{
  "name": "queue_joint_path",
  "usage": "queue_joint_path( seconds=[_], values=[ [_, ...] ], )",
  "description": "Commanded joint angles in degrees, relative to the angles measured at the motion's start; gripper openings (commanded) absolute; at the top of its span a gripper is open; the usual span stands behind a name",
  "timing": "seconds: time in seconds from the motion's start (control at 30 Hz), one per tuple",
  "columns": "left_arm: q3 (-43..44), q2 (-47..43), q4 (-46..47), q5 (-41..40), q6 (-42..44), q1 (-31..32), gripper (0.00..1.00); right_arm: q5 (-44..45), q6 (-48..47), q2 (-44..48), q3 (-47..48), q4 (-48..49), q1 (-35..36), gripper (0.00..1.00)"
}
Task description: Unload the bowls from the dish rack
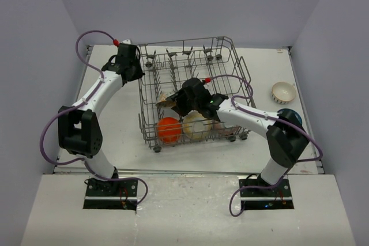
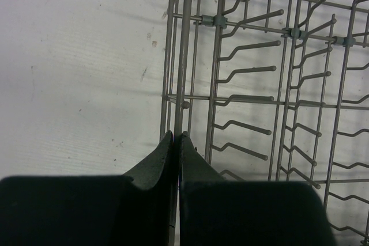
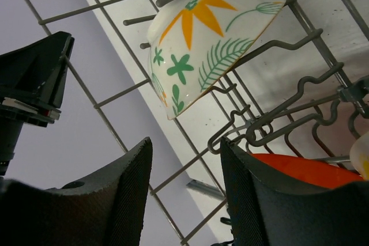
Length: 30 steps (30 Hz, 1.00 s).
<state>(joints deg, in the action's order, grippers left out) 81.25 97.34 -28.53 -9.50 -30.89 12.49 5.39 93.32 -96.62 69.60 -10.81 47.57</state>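
The grey wire dish rack stands mid-table. An orange bowl and a cream-yellow bowl sit upright along its near side. A white floral bowl leans tilted on the tines, and from above the floral bowl shows just left of my right gripper. In the wrist view, the right gripper is open inside the rack, just below the floral bowl and apart from it. The orange bowl lies behind its right finger. My left gripper is shut on the rack's left rim wire.
A whitish bowl stands on the table right of the rack. A blue bowl peeks out behind the right arm's elbow. Upright tines fill the rack's far half. Walls close in the table at the left, back and right.
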Motion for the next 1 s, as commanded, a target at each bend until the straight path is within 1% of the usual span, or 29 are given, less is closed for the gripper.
queue_joint_path(
  seconds=[0.0, 0.37, 0.47, 0.6, 0.87, 0.97],
  values=[
    [1.0, -1.8, -3.1, 3.5, -2.3, 0.5, 0.00, 3.6, -0.2, 1.9, 0.4, -2.3, 0.3, 0.51],
    [0.0, -2.4, -3.0, 3.8, -2.4, 0.5, 0.00, 4.1, 0.7, -2.0, 1.9, 4.2, 0.3, 0.50],
    [0.0, -2.5, -3.0, 4.0, -2.2, 0.5, 0.00, 5.3, 1.9, -2.3, 2.0, 4.3, 0.3, 0.50],
    [-0.4, -2.6, -2.9, 4.2, -2.4, 0.5, 0.00, 6.2, 2.4, -3.6, 2.4, 5.4, 0.3, 0.48],
    [-2.7, -3.2, -1.8, 4.4, -2.4, 0.3, 0.00, 7.4, 3.5, -6.8, 1.7, 11.3, 0.3, 0.43],
    [-4.5, -3.9, -0.8, 4.7, -2.9, 0.2, 0.00, 8.3, 4.3, -7.7, 0.9, 13.0, 0.3, 0.39]
  ],
)
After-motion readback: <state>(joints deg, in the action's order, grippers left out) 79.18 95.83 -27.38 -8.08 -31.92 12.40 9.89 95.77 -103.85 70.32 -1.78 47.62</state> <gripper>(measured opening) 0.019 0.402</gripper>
